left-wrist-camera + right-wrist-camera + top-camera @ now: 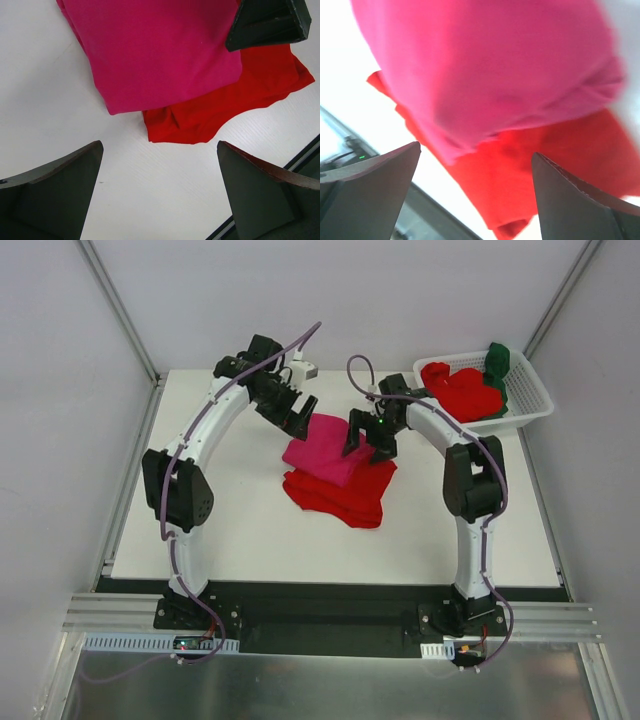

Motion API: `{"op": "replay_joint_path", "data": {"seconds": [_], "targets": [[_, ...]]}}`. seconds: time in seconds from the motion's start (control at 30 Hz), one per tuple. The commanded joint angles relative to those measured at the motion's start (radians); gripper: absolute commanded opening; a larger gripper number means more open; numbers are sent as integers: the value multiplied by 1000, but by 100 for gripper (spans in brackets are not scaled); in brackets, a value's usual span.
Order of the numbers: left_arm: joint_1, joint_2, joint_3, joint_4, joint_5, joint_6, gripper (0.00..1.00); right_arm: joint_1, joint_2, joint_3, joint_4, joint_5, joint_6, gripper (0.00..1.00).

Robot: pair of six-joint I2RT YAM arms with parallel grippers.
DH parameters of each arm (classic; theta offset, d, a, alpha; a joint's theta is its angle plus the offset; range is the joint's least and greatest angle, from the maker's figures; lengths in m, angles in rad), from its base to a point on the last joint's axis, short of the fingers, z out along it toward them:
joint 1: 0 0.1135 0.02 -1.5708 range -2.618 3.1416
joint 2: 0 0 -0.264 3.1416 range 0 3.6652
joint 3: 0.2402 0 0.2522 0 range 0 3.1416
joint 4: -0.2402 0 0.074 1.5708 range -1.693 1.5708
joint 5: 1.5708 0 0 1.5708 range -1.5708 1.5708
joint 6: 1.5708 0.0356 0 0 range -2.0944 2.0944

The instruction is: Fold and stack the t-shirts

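Resting at centre frame on the white table [230, 525]: a magenta-pink t-shirt [322, 448], folded into a soft rectangle and stacked on a folded red t-shirt [345, 498], likely the finished pile. Both are matte knit cloth with rounded fold edges. The left gripper [297, 418], at the pile's upper left, and the right gripper [368, 443], at its right edge, are both spread wide and holding nothing. Upper right: a white slotted basket [535, 400] holds crumpled red shirts [462, 390] and a dark green shirt [497, 365], presumably awaiting folding.
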Motion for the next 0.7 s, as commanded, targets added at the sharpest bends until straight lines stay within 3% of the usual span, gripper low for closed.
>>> {"op": "replay_joint_path", "data": {"seconds": [0.0, 0.23, 0.67], "targets": [[-23, -14, 32, -19, 13, 26, 99, 20, -71, 30, 23, -122, 93, 96], [-55, -12, 37, -22, -8, 40, 99, 39, -62, -12, 19, -110, 119, 96], [-38, -18, 30, -27, -24, 40, 99, 85, 55, 54, -24, 155, 46, 96]]}}
